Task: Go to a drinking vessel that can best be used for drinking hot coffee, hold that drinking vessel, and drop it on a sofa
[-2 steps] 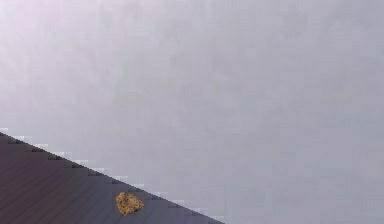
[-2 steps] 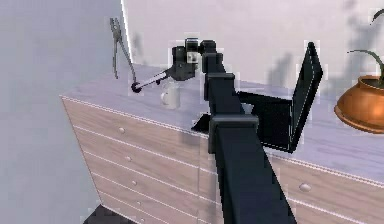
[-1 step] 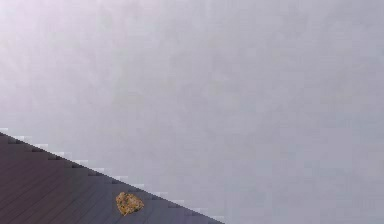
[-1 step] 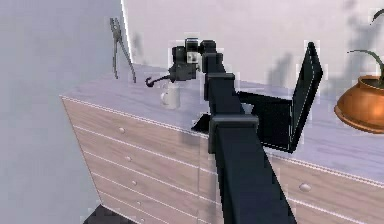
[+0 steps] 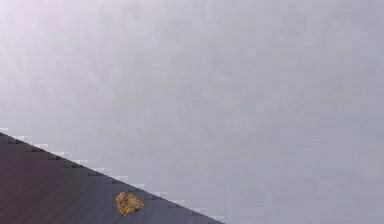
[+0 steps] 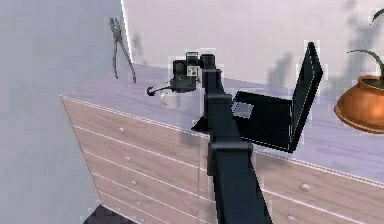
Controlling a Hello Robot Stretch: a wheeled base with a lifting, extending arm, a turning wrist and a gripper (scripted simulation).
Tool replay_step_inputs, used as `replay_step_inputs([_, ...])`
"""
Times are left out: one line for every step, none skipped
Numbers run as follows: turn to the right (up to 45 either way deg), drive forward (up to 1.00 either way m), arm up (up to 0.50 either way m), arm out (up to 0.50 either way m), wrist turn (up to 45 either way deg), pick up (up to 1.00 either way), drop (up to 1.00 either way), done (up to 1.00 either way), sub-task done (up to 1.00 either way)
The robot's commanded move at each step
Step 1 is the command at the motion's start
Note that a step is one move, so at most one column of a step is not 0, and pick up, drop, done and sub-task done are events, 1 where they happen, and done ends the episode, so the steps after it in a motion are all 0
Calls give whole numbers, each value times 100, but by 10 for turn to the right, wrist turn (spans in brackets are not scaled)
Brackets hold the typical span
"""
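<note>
Dresser (image 6: 130, 125), outstretched arm (image 6: 228, 150), tool (image 6: 158, 92) near mug (image 6: 172, 100)

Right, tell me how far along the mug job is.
Looks done: the approach, since the arm reaches over the dresser top to the white mug. In hand: the grab; the gripper is at the mug, which sits on the dresser, so I cannot tell whether it holds anything. Left: lifting it, finding a sofa, dropping it there.

On the dresser (image 6: 120, 140), the hand (image 6: 157, 92) is at a white mug (image 6: 172, 100); an open laptop (image 6: 300, 90) stands at its three o'clock.
</note>
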Motion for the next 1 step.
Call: replay_step_inputs([0, 0, 0, 0, 0, 100, 0, 0, 0])
